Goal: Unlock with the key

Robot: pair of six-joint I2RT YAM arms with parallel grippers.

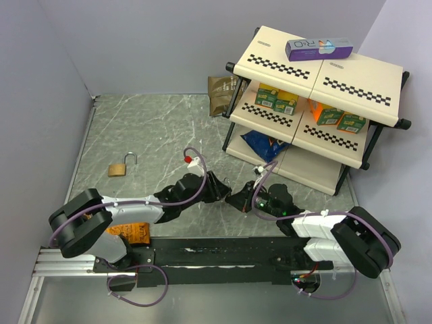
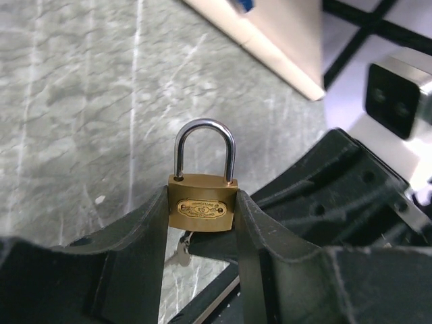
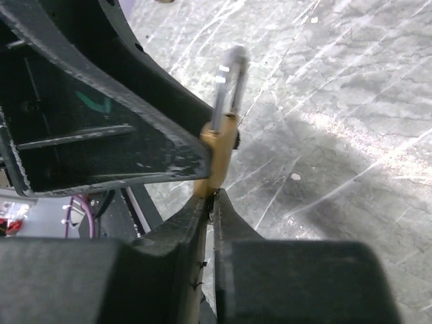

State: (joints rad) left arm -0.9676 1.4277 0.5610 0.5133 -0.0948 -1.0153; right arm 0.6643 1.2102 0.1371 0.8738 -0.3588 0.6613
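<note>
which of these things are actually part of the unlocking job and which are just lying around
in the job: held padlock, clamped in the left gripper; key beneath it, at the right gripper

lying about: second padlock, shelf, green boxes, purple box, blue bag, orange packet

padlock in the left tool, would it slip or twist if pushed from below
Probably rigid and heavy for its size: the padlock looks solid brass with a silver shackle. It may slip upward, since the left tool pinches only its smooth sides.
</note>
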